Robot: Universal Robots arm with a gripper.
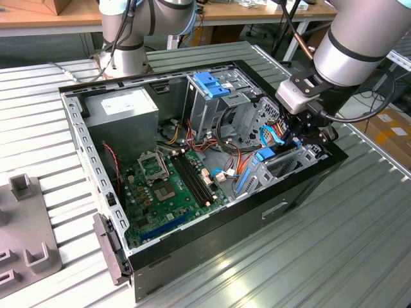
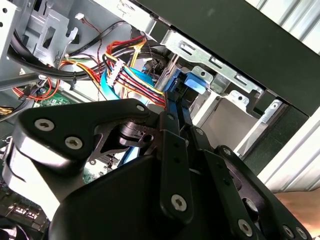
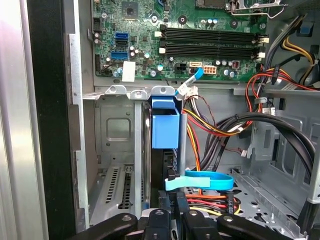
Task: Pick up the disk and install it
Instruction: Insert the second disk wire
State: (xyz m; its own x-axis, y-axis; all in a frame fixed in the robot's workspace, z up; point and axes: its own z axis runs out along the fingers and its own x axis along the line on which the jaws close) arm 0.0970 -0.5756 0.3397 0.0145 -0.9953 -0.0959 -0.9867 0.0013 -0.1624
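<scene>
Gripper [image 3: 172,220] pinching the disk [image 3: 165,131], disk on edge, long axis running down into drive bay [image 3: 117,130]

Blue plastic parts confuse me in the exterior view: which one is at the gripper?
The disk, blue-framed, standing on edge in the drive bay directly beneath the gripper. The other, the blue bracket, sits atop the metal cage farther back, away from it.

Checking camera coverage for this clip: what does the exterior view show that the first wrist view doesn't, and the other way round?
The exterior view adds the arm, the power supply and a grey fixture on the table at the exterior view's left. The first wrist view adds a close look into the drive bay, with the disk standing on edge in it. Both show the motherboard and the gripper at the bay.
</scene>
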